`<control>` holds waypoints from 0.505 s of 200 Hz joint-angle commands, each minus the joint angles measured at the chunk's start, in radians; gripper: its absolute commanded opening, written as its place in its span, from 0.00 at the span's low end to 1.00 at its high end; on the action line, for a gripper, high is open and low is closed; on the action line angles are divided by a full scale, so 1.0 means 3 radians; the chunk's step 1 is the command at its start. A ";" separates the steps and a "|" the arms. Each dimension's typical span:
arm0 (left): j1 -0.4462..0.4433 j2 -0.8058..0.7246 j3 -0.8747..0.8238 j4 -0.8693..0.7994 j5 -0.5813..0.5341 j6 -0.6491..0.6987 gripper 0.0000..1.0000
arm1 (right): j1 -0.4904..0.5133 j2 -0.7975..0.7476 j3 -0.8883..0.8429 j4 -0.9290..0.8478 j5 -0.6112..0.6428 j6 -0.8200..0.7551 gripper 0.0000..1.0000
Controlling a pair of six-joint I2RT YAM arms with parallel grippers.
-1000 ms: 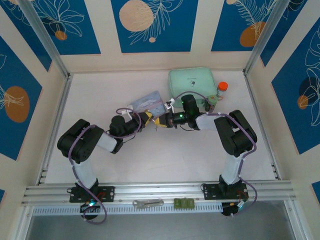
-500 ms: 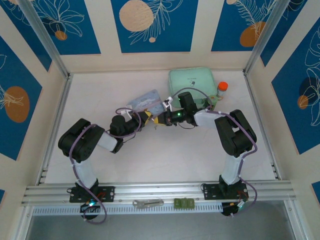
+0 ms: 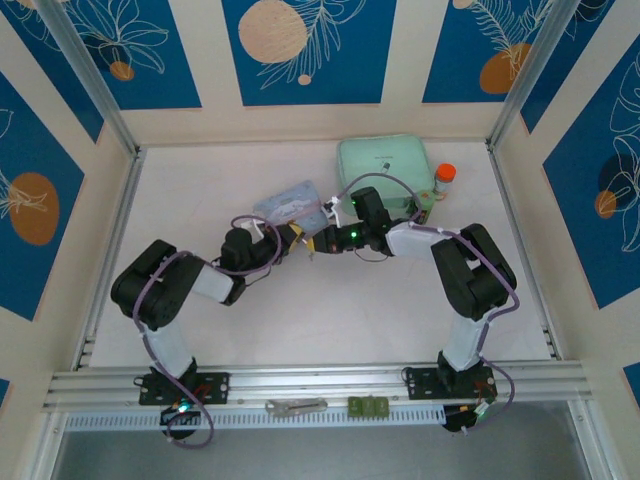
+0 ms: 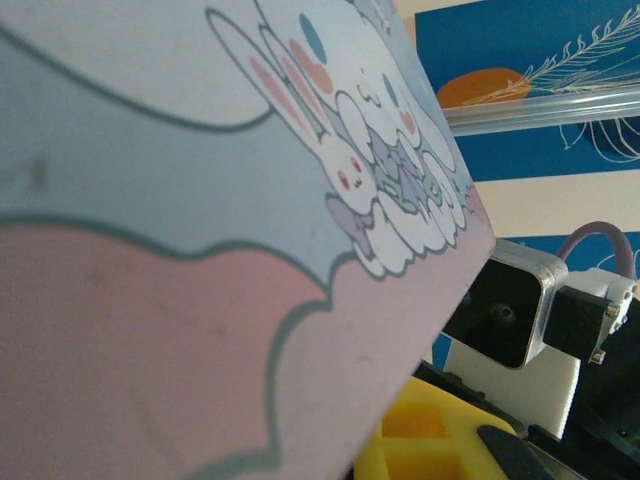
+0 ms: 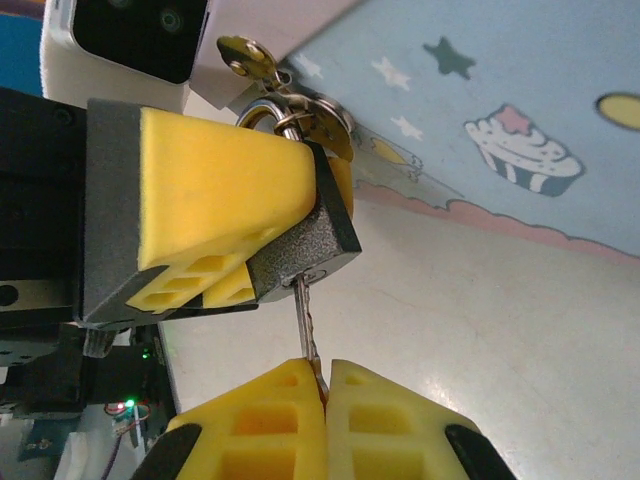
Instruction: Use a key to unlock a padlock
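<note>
A pale blue tin (image 3: 290, 203) printed with rabbits and cupcakes lies on the surface (image 3: 300, 320) just beyond the two meeting grippers. Its lid is shut, so its contents cannot be told. Farther back a mint-green case (image 3: 385, 165) lies closed, with an orange-capped bottle (image 3: 444, 177) just beside it on the right.

In the right wrist view, the right gripper (image 5: 325, 378) is seen with its yellow fingers (image 5: 250, 420) pressed together on the key (image 5: 306, 325). The key's thin blade is run up into the underside of the padlock (image 5: 305, 255). The padlock's dark body is pinched by the left gripper (image 5: 322, 190), close in front of the tin. Its silver shackle (image 5: 262, 108) stands out past the pads, and it passes through the brass clasp of the tin.

Compared with a second ago, the right wrist has been drawn slightly leftward and the left arm's elbow shifted a little toward the left wall. The padlock is kept at nearly the same spot.
</note>
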 commanded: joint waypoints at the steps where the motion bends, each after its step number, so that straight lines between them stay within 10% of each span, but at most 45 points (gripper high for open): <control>1: -0.0271 -0.0212 0.0128 -0.0163 0.0692 0.0179 0.00 | 0.0023 -0.0060 0.0075 0.0646 0.0503 -0.0054 0.00; 101: -0.0509 0.0285 0.0178 0.0802 0.0822 -0.0178 0.00 | -0.0161 0.0236 0.0317 0.0737 0.0081 0.0878 0.00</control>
